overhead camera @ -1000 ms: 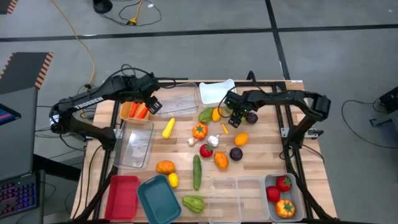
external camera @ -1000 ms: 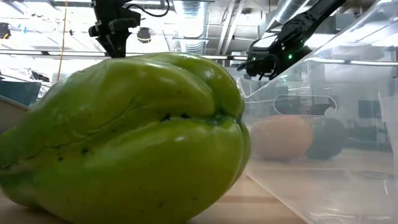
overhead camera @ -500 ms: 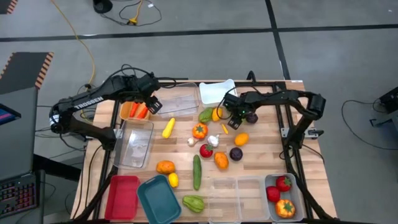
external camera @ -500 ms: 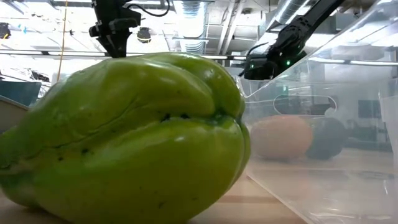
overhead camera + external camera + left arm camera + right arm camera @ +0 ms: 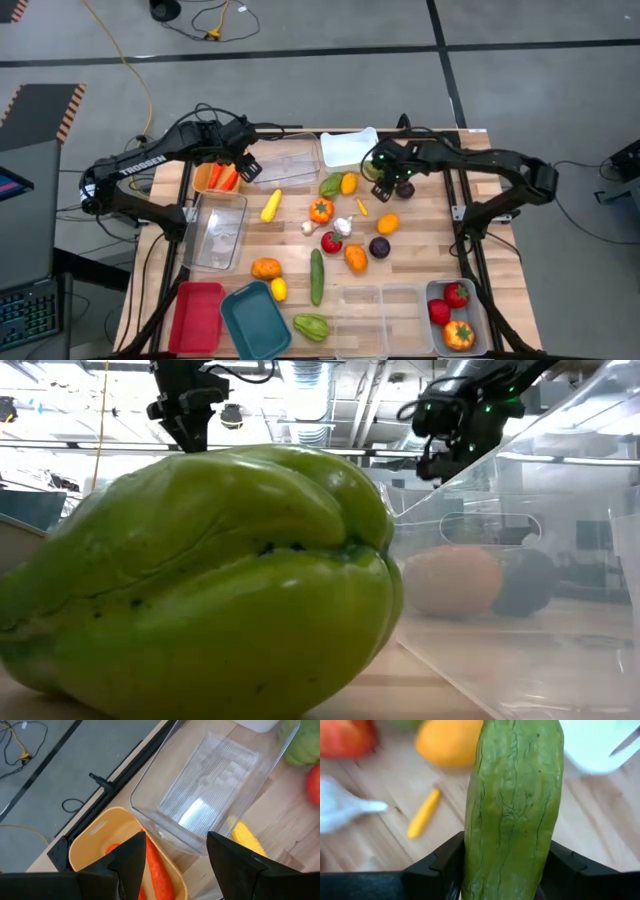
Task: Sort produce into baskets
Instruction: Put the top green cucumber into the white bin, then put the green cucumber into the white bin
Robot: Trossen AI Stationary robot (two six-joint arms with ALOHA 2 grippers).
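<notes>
My right gripper (image 5: 507,870) is shut on a long, wrinkled green vegetable (image 5: 512,795); in the high view it (image 5: 383,172) hangs over the table's far right part, beside a green fruit (image 5: 330,185), an orange one (image 5: 348,183) and a dark purple one (image 5: 404,187). My left gripper (image 5: 175,855) stands open with nothing between its fingers. It hovers above the orange basket (image 5: 95,840), which holds carrots (image 5: 157,870), next to a clear basket (image 5: 210,795). In the high view it (image 5: 246,166) is at the far left. My right gripper pinches the green vegetable by its two long sides (image 5: 472,855) between the two fingers (image 5: 440,870). It comes slanting down from above. The vegetable sticks out past the fingertips and is lifted clear of the table.
Loose produce lies mid-table: yellow corn (image 5: 271,205), an orange pepper (image 5: 320,210), garlic (image 5: 342,226), a cucumber (image 5: 317,277). Along the near edge stand red (image 5: 197,316), teal (image 5: 255,320) and clear (image 5: 380,315) baskets, and one with red produce (image 5: 455,318). A white basket (image 5: 348,148) is at the far edge.
My right gripper has risen from just above the table and drawn a little toward the table's far right corner. My left gripper has kept still.
</notes>
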